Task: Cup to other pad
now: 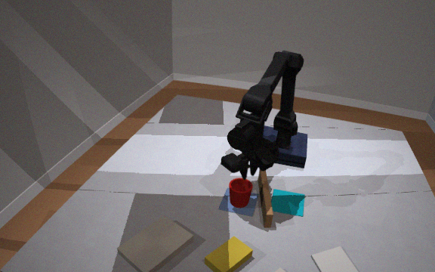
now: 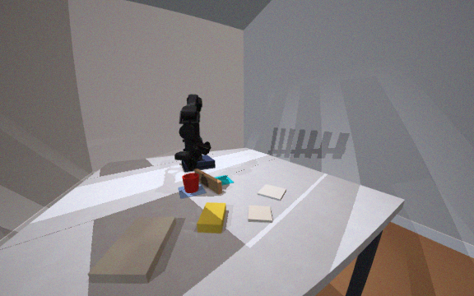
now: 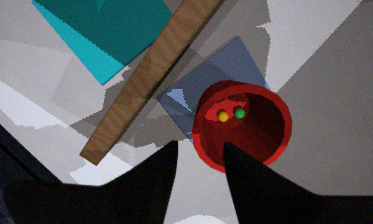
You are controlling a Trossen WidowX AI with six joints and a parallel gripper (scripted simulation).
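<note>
I looked down past my pincer (image 3: 199,152) and saw the red cup (image 3: 242,125) sitting right under it, a bit to one side. The cup stood upright on the blue pad (image 3: 214,75), so it had not been moved yet. Inside the cup I could see two marbles (image 3: 231,115), one yellow and one green, lying at the bottom. None had spilled. My pincer was partly spread, not wide and not pressed together, and it was pinching nothing. One finger (image 3: 247,170) seemed to hang over the near rim of the cup and the other was outside the cup wall, but neither one looked like it was touching the cup. A wooden bar (image 3: 147,80) lay on the desk (image 1: 353,196) beyond the pincer, between the blue pad and the teal pad (image 3: 112,30). The teal pad was the place I had to bring the cup. So I judged the job was only at its start. I had the pincer near the cup and nothing more. I still needed to go lower, pinch the cup wall, lift it over the bar without tipping it, put it on the teal pad, and let go.
</note>
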